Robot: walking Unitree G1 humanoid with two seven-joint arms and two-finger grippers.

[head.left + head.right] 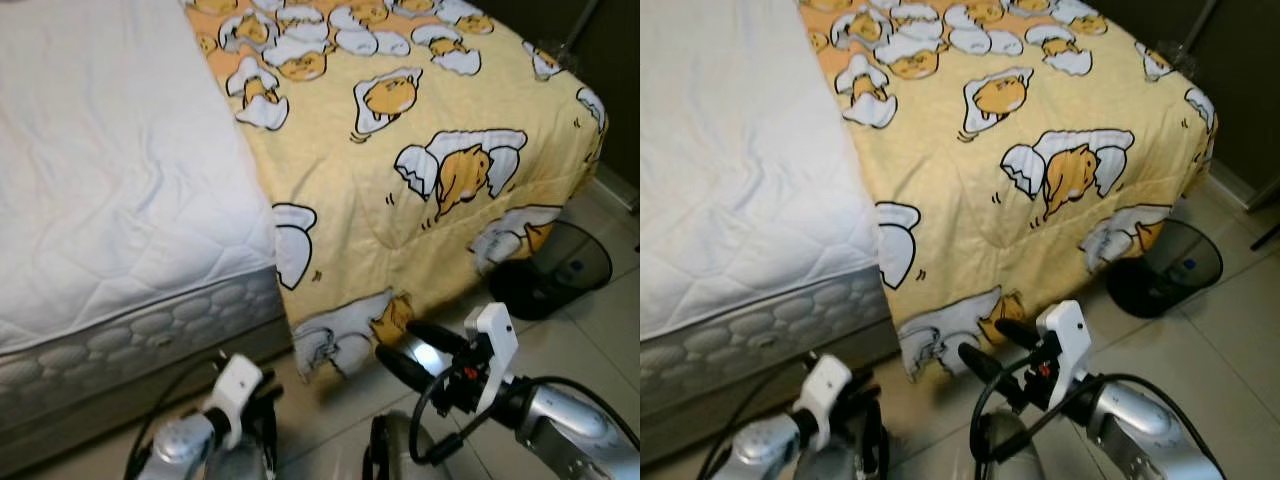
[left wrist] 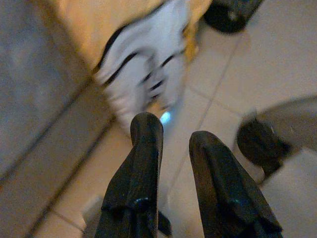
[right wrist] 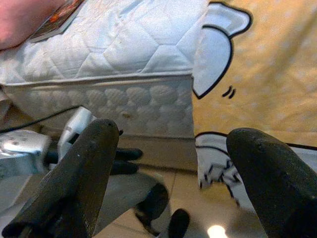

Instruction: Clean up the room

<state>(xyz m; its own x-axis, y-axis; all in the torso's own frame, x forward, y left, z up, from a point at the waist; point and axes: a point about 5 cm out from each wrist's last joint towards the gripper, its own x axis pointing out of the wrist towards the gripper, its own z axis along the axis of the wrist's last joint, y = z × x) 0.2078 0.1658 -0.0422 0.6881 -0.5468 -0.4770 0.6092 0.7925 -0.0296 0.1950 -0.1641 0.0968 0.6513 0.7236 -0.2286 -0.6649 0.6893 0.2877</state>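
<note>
A bed (image 1: 110, 190) with a bare white quilted mattress stands before me; every place here is told from it. Over its right half lies the yellow egg-print blanket (image 1: 420, 150), one corner (image 1: 335, 340) trailing off the bed's side down to the tiled floor (image 1: 590, 330). Beyond the bed's corner, on the tiles, sits a dark wastebasket (image 1: 555, 270). My right gripper (image 1: 405, 350) hovers just short of the trailing corner, fingers spread wide and holding nothing. My left gripper (image 2: 171, 148) hangs low by the bed's base, fingers slightly parted, empty. I judge the step in hand is straightening the blanket: pinch the hanging corner deep, close fully, then lift before drawing it across the mattress.
</note>
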